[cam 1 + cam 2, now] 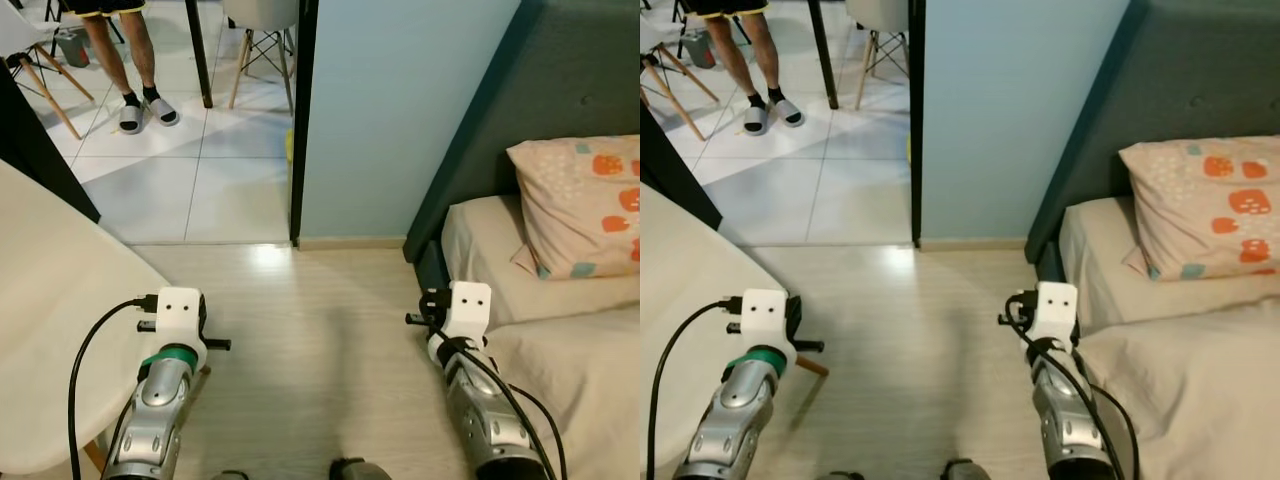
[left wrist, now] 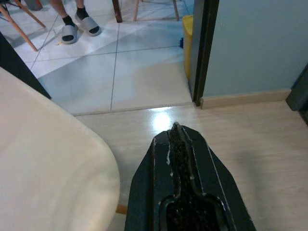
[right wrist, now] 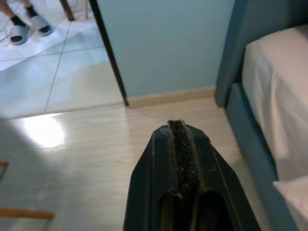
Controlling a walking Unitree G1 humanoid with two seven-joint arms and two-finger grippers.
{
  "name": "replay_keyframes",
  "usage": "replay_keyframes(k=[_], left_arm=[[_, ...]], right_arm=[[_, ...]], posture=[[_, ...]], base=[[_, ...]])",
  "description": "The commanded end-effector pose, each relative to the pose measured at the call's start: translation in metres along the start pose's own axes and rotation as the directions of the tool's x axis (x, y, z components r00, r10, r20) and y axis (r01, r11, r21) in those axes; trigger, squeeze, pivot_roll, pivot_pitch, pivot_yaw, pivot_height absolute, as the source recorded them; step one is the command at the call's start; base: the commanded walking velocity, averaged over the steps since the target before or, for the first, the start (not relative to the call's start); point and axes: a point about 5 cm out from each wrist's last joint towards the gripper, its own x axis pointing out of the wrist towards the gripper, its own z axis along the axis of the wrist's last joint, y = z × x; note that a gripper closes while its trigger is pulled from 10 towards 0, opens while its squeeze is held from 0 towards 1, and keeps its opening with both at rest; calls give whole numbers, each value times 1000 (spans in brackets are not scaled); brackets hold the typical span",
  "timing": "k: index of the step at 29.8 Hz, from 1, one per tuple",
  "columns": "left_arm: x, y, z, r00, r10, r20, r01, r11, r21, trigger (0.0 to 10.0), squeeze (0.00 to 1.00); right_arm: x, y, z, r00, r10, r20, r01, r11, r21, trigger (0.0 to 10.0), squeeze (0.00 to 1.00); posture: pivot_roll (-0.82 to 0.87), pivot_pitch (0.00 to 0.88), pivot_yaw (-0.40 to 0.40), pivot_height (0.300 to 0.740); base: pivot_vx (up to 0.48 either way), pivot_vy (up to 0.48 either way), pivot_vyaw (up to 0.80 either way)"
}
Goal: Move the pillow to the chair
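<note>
Pillow first: the pale peach fabric pillow [image 1: 585,205] printed with orange shapes and small teal and white dots lies on my right, at the head of the bed with the beige sheet [image 1: 500,265], leaning back against the dark grey-green padded headboard [image 1: 500,120], one corner drooping onto the sheet. Its cover looks soft and a little creased, plump through the middle. My right gripper [image 3: 181,132] hangs low over the pale wood-plank floor [image 1: 320,320] just beside the bed's edge, well short of the pillow and touching nothing; in my right wrist view my two black fingers are pressed together with only a thin seam between their rough pads, holding nothing. My left gripper [image 2: 175,132] is likewise closed tight and empty, held over the floor next to the cream moulded plastic chair [image 1: 50,300], whose wide curved seat fills my left side, with a wooden leg [image 1: 812,367] poking out beneath it. Ahead stands a light blue wall [image 1: 400,100] with a black door frame [image 1: 300,120] at its edge, and past it a grey-and-white tiled floor [image 1: 200,170] where a person's legs in grey slide sandals [image 1: 145,110] stand near other wooden-legged chairs
</note>
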Motion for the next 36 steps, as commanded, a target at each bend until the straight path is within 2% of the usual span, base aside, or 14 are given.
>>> replay_keyframes(k=[1, 4, 6, 11, 15, 18, 20, 23, 28, 29, 32, 36], left_arm=[[-1, 9, -5, 999, 43, -30, -43, 999, 3, 10000, 0], [0, 12, -5, 998, 59, -25, -59, 998, 12, 10000, 0], [-1, 11, -7, 998, 60, -29, -59, 998, 20, 10000, 0], [0, 4, -9, 999, 36, -33, -36, 999, 22, 10000, 0], [1, -8, -9, 999, 2, -36, -1, 999, 53, 10000, 0], [1, -11, -10, 999, -5, -35, 7, 998, 55, 10000, 0], [1, -10, -9, 999, -6, -33, 7, 999, 45, 10000, 0], [2, -7, -7, 999, -8, -32, 10, 999, 46, 10000, 0], [5, 1, -6, 999, -10, -31, 12, 998, 64, 10000, 0], [3, 7, -7, 999, 7, -35, -4, 998, 67, 10000, 0], [-1, 11, -9, 999, 17, -39, -15, 998, 66, 10000, 0], [-2, 10, -9, 999, 24, -37, -22, 998, 64, 10000, 0]], right_arm=[[1, 5, -11, 998, 13, -61, -14, 1000, -11, 10000, 0], [3, 8, -17, 997, 6, -81, -11, 998, -57, 10000, 0], [3, 11, -14, 998, -7, -55, 2, 996, -89, 10000, 0], [3, 13, -9, 1000, 1, -26, -4, 995, -102, 10000, 0], [2, 18, -14, 993, 58, -103, -75, 982, -173, 10000, 0], [4, 19, -17, 989, 61, -132, -84, 981, -173, 10000, 0], [5, 20, -17, 987, 58, -153, -83, 982, -167, 10000, 0], [5, 24, -19, 984, 51, -169, -87, 973, -216, 10000, 0], [3, 32, -23, 992, 26, -125, -46, 987, -155, 10000, 0], [1, 36, -27, 992, 23, -122, -38, 992, -123, 10000, 0], [-3, 35, -31, 991, 10, -133, -33, 984, -174, 10000, 0], [-5, 32, -34, 991, 23, -131, -46, 984, -170, 10000, 0]], posture=[[39, 93, -24, 740], [30, 98, -19, 740], [18, 83, -8, 740], [13, 83, 7, 740], [22, 83, -3, 740], [11, 73, 6, 740], [12, 64, 19, 740], [14, 57, 39, 740], [40, 41, 76, 740], [38, 36, 84, 740], [45, 31, 65, 740], [61, 23, 55, 740]], base=[[0, 0, 0], [0, 0, 0], [0, 0, 0], [0, 0, 0], [0, 0, 0], [0, 0, 0], [0, 0, 0], [0, 0, 0], [0, 0, 0], [0, 0, 0], [0, 0, 0], [0, 0, 0]])
